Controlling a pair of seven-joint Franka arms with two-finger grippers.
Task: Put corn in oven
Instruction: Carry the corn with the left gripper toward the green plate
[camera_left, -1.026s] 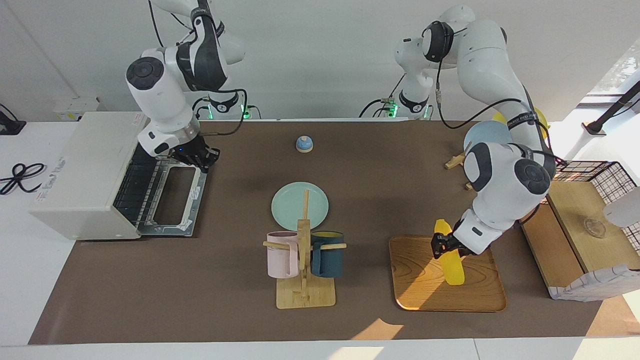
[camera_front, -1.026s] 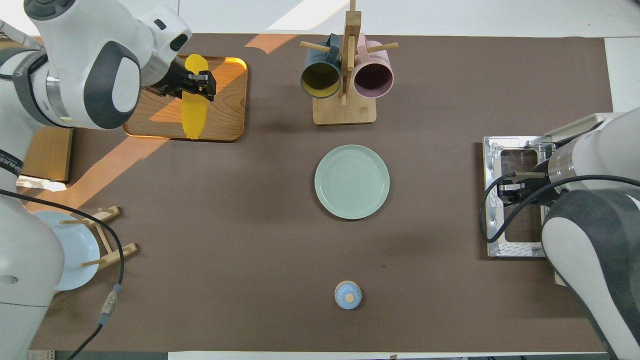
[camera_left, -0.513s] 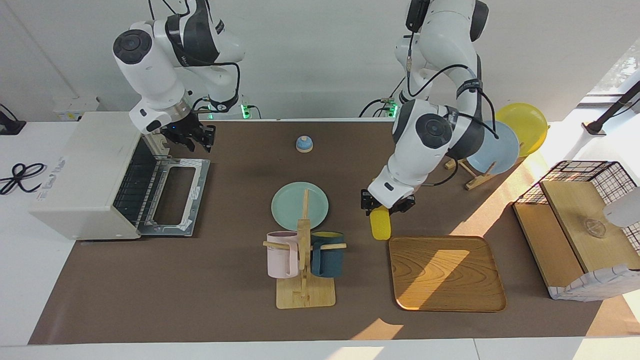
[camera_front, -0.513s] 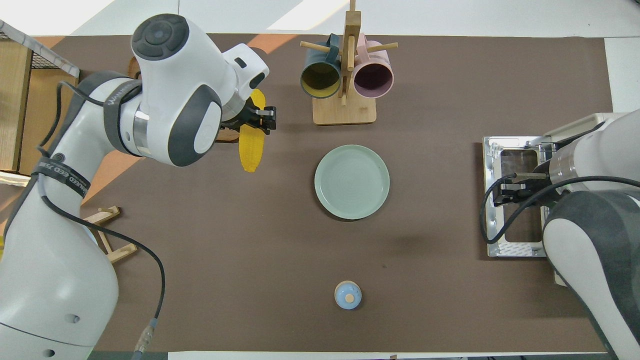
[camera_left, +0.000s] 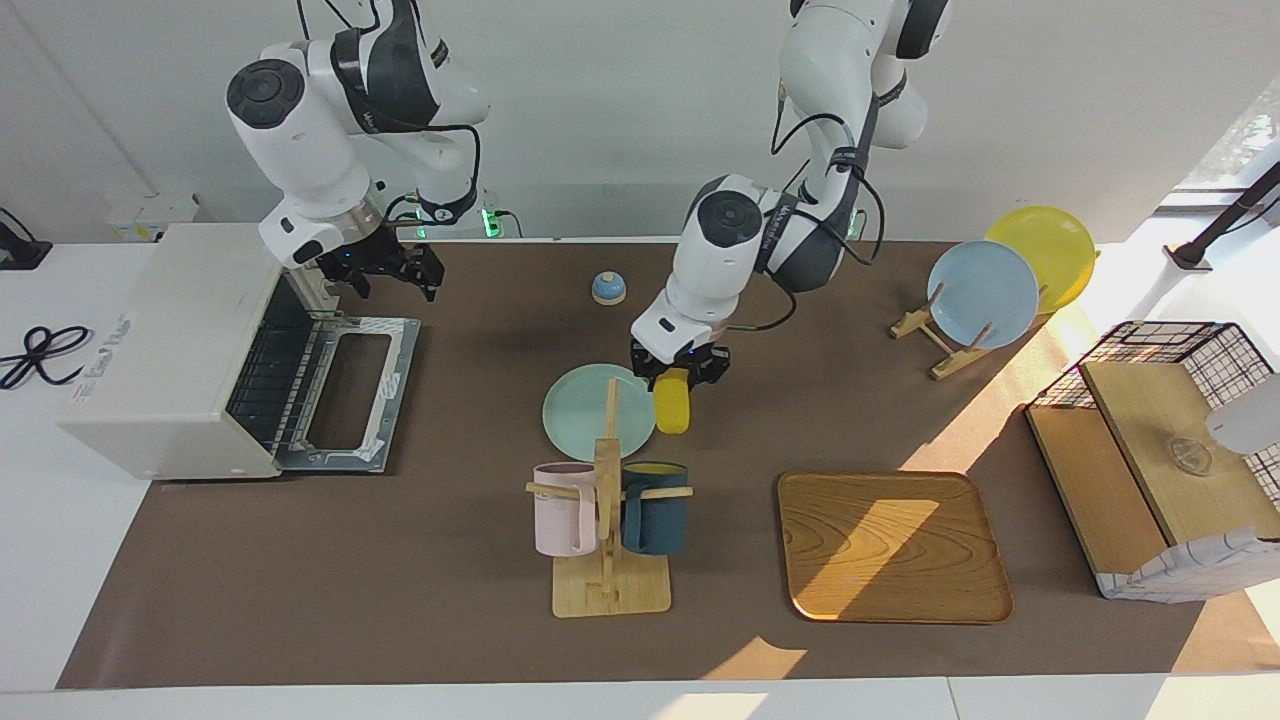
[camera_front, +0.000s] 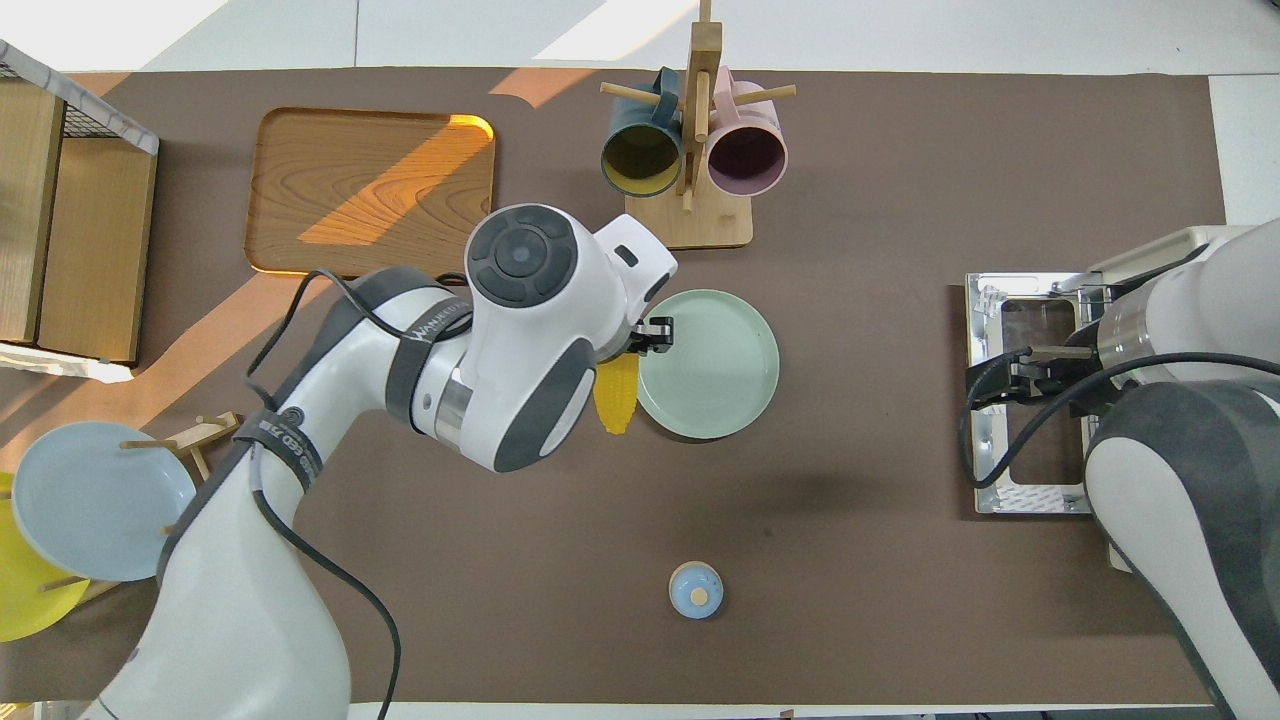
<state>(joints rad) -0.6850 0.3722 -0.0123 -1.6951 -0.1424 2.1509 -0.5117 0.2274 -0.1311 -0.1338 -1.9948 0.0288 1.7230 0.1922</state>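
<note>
Bench: long, brown mat on top, white wall at robots' end.

Left tool (camera_left: 682, 368): clamped on bright yellow bumpy corn cob (camera_left: 673, 401), up in air over rim of pale green round plate (camera_left: 585, 412). Cob held roughly level, gripped near one end; prob. so it can lie flat on the plate. Judged: about to set cob down on plate.

Right tool (camera_left: 388, 276): tips apart, nothing in them, over outer edge of the drop-down door (camera_left: 350, 393) of white boxy toaster oven (camera_left: 175, 340). Door lies flat open on bench, wire rack (camera_left: 272, 372) bare, nothing inside. Arm waits, prob. keeping clear of the mouth.

Outward from plate (empty):
- wooden mug tree (camera_left: 607, 520) w/ pink mug (camera_left: 563, 509) & dark teal mug (camera_left: 656, 507), farther from robots than plate.
- wooden rectangular tray (camera_left: 893, 546), empty, toward left arm's end.
- small blue bell (camera_left: 608, 288), nearer robots.
- wooden plate rack (camera_left: 935, 335) w/ pale blue plate (camera_left: 981, 294) & yellow round plate (camera_left: 1045, 255) standing on edge.
- wire basket w/ wood boxes (camera_left: 1160, 440), at left arm's end.
</note>
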